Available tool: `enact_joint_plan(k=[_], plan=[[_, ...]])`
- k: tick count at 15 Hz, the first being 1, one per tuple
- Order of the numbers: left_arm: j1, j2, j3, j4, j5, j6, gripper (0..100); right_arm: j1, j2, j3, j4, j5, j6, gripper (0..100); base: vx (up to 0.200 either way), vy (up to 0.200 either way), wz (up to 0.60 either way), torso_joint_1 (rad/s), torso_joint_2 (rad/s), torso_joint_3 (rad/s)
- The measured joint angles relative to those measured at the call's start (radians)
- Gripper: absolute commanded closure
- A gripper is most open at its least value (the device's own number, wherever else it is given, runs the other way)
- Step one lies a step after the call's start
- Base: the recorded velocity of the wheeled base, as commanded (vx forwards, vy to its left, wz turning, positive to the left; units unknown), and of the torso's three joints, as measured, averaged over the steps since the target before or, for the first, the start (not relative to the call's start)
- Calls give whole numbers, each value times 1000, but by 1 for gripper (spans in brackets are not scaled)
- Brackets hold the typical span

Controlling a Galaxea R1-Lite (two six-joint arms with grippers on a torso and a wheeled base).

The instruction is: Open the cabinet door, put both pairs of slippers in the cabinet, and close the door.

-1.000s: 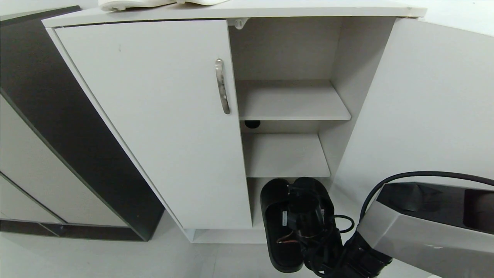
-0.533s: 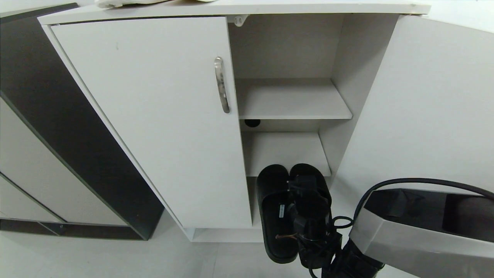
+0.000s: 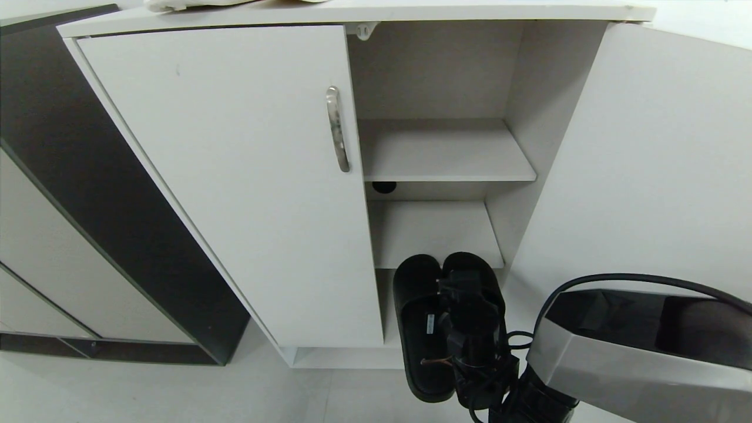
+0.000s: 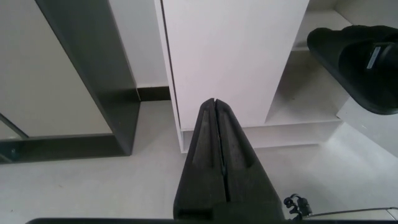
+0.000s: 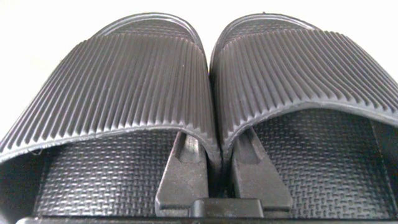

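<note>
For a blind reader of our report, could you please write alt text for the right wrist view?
The right gripper clamps a pair of black slippers by their adjoining inner walls, one finger inside each. Their ribbed straps arch over the fingers.

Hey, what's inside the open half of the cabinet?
A bare upper shelf and lower shelf, with a dark round hole between them. The black slippers, held by the right gripper, cover much of the bottom compartment. The closed left door hides the rest.
</note>
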Motion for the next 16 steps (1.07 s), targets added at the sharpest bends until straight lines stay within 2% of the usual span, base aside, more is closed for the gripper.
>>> enact_joint_plan(k=[8,12,16], plan=[[0,0,0,0,0,1,100,-8,17,-3,1,-3,-11,100,200,0,0,0,4,3],[0,0,0,0,1,0,100,-12,21,-7,3,-1,-13,100,0,0,0,0,0,0],[0,0,0,0,1,0,100,-55,61,-87,14,13,-44,100,0,0,0,0,0,0]])
